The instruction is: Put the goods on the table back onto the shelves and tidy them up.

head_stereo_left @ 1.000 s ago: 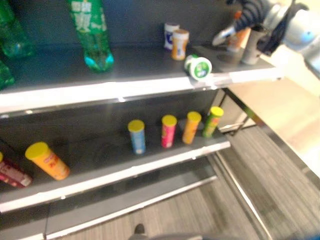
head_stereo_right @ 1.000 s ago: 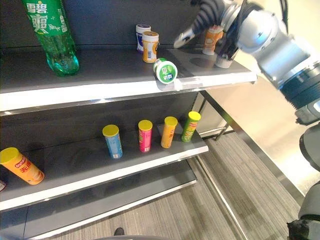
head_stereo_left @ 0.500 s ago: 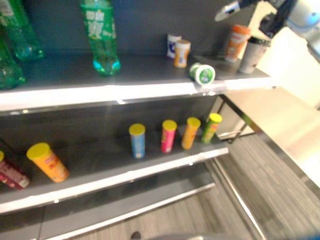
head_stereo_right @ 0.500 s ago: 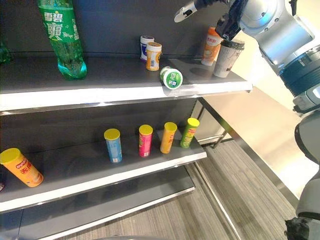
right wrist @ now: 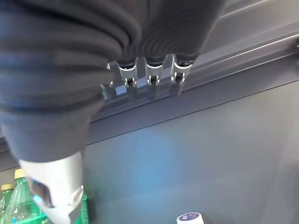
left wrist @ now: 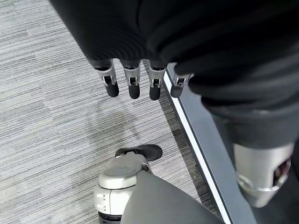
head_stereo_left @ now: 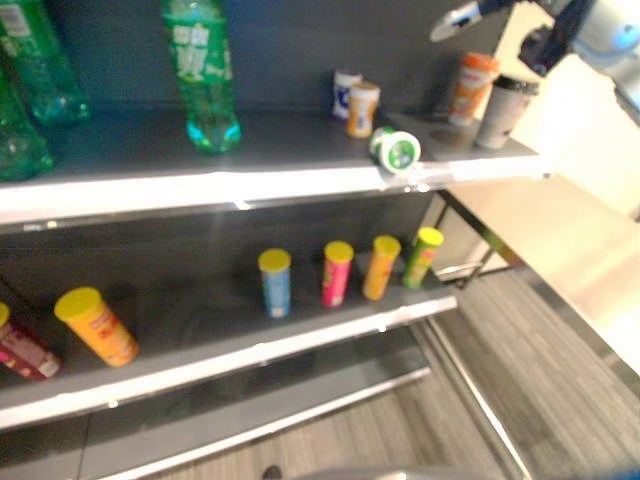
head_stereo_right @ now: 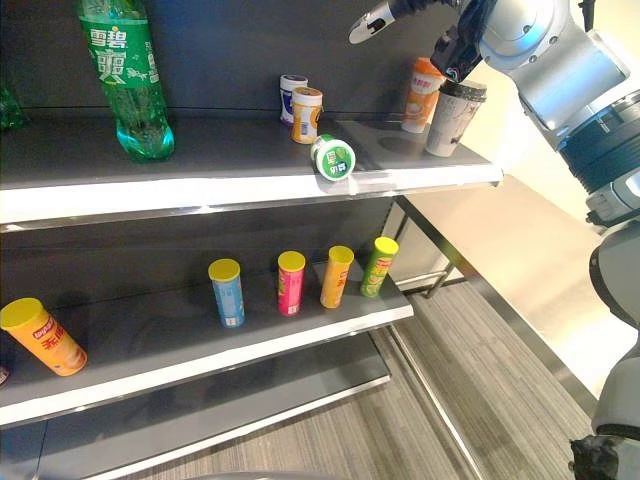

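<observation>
- Top shelf (head_stereo_right: 250, 185): the landmark for all positions below.
- Right hand (head_stereo_right: 440, 12): raised above the shelf's right end, over two cups; fingers (right wrist: 152, 77) straight and side by side, holding nothing.
- Orange cup (head_stereo_right: 421, 93) and grey cup (head_stereo_right: 450, 117): upright at the right end, just beside each other, apparently not touching.
- Green can (head_stereo_right: 333, 155): on its side near the front edge, lid toward the viewer.
- Two small jars (head_stereo_right: 300, 105): upright behind the can, toward the back.
- Green bottle (head_stereo_right: 128, 80): upright toward the left.
- Four tubes (head_stereo_right: 295, 280): upright in a row on the lower shelf (head_stereo_right: 200, 355); a yellow-lidded tube (head_stereo_right: 40, 335) stands at its left.
- Left hand (left wrist: 135, 81): low over the carpet, fingers straight, slightly apart, empty.
</observation>
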### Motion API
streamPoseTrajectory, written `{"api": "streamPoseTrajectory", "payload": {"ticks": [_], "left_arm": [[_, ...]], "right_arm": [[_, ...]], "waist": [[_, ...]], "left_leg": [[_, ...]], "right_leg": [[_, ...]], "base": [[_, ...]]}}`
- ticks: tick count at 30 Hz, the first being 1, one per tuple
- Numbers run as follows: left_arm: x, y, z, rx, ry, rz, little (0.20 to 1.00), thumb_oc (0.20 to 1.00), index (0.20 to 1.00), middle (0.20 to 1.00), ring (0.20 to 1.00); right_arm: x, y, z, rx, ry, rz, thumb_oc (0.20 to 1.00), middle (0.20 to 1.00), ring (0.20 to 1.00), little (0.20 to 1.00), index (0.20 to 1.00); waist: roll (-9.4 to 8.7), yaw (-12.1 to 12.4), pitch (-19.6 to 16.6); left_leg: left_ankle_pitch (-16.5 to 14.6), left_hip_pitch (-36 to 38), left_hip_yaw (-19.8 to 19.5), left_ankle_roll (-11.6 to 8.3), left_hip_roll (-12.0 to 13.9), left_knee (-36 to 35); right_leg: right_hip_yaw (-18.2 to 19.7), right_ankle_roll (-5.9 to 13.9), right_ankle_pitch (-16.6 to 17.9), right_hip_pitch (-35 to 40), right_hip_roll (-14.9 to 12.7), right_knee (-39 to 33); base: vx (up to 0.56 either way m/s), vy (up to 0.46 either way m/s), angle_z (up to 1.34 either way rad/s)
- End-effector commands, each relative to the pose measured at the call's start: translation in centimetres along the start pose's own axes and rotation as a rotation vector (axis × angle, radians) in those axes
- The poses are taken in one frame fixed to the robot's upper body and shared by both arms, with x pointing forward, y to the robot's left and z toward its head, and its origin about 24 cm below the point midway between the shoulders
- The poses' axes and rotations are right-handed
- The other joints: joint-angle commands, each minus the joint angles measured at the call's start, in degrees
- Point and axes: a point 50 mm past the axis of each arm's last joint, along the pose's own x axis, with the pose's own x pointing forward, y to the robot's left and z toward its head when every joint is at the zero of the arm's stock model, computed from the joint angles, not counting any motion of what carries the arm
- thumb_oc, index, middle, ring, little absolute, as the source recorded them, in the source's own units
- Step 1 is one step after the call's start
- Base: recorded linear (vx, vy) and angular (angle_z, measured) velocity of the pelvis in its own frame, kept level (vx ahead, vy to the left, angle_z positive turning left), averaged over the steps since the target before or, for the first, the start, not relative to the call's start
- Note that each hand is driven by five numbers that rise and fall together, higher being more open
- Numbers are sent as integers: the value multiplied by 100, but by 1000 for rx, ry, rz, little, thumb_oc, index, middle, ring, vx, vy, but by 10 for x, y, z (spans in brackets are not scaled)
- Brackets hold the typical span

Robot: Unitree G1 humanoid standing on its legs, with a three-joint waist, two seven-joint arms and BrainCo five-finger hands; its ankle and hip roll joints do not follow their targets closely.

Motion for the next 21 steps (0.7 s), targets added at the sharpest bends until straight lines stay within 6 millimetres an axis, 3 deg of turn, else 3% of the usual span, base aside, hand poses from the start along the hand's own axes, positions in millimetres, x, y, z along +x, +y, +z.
{"api": "streamPoseTrajectory", "payload": {"ticks": [1,2,9,17,21], "left_arm": [[3,-13,34,94,-85,20,1000,1000,1000,1000,1000],[3,-15,34,87,-84,26,1000,1000,1000,1000,1000],[4,-21,30,66,-77,16,1000,1000,1000,1000,1000],[4,-23,35,90,-93,15,1000,1000,1000,1000,1000],[4,-25,37,100,-95,27,1000,1000,1000,1000,1000]], "right_arm": [[-93,49,30,-339,-354,-39,1000,1000,1000,1000,1000],[-94,65,23,-307,-332,-19,1000,1000,1000,1000,1000],[-107,88,13,-271,-298,46,1000,1000,1000,1000,1000],[-107,90,10,-256,-283,9,1000,1000,1000,1000,1000],[-104,87,6,-257,-248,-88,1000,1000,1000,1000,1000]], "waist": [[287,18,229],[288,35,255],[302,61,280],[309,62,293],[324,51,294]], "left_leg": [[-474,25,-206,-119,-49,-17],[-467,24,-220,-110,-60,-17],[-480,31,-247,-90,-72,-17],[-483,31,-253,-85,-74,-17],[-500,52,-253,-71,-67,-17]], "right_leg": [[-197,340,-104,43,-126,45],[-206,323,-119,56,-128,45],[-255,313,-145,87,-128,45],[-273,313,-147,84,-132,45],[-275,309,-156,97,-141,45]], "base": [[44,-73,55],[37,-30,76],[10,-4,-6],[4,0,0],[7,4,4]]}}
